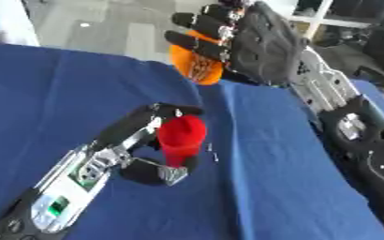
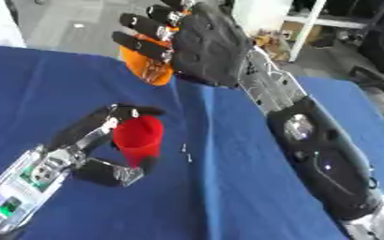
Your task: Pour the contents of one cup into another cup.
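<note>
A red cup is held above the blue cloth, tilted slightly, with my left hand curled round it from the left; fingers lie over its far side and the thumb sits at its base. An orange cup is held above the table's far part by my right hand, whose fingers wrap round it from the right. The orange cup is mostly hidden behind that hand. Only the red cup's inside shows.
A blue cloth covers the table. A couple of small pale specks lie on it just right of the red cup. Grey floor, a white shelf frame and dark chairs lie beyond the far edge.
</note>
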